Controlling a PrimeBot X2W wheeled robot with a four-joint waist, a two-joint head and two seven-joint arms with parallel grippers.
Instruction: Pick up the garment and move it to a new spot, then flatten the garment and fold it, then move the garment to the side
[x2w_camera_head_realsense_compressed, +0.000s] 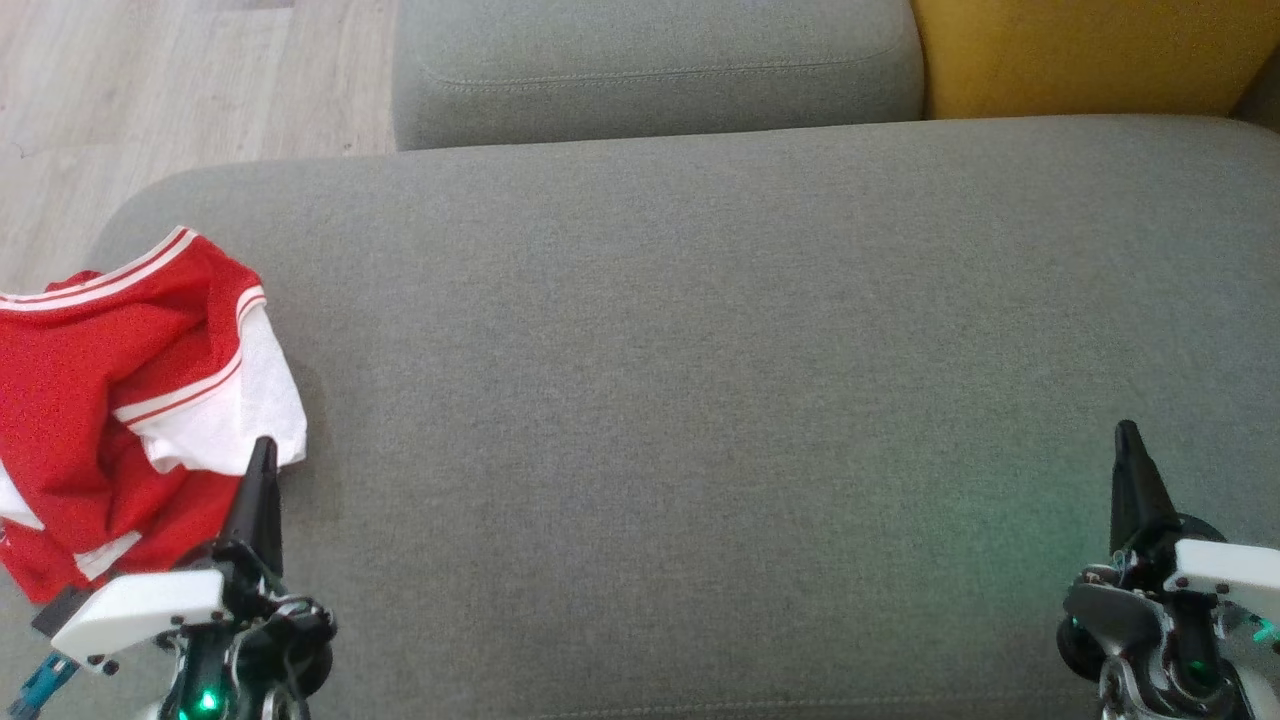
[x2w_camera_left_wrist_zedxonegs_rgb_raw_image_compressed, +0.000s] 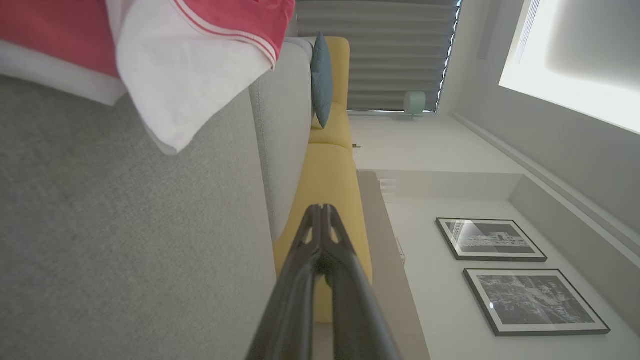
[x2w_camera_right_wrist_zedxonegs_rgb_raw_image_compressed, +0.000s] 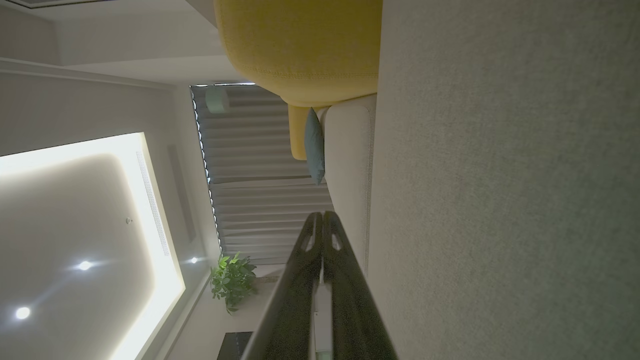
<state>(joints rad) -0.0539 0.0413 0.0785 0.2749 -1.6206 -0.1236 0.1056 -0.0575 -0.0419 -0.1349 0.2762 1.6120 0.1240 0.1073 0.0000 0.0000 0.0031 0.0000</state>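
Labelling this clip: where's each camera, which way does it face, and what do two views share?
Head view: on the head, looking down at the grey sofa seat, red garment left; left gripper and right gripper shut, below.
Left wrist view: left wrist, rolled sideways, facing along the seat past the garment; own gripper.
Right wrist view: right wrist, rolled sideways, facing the curtains; own gripper.
Both wrist views share the blue cushion.

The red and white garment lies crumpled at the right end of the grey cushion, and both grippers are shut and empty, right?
Not quite: the head view shows the garment crumpled at the left end of the grey cushion, by the left gripper. That one and the right gripper do have shut, empty jaws.
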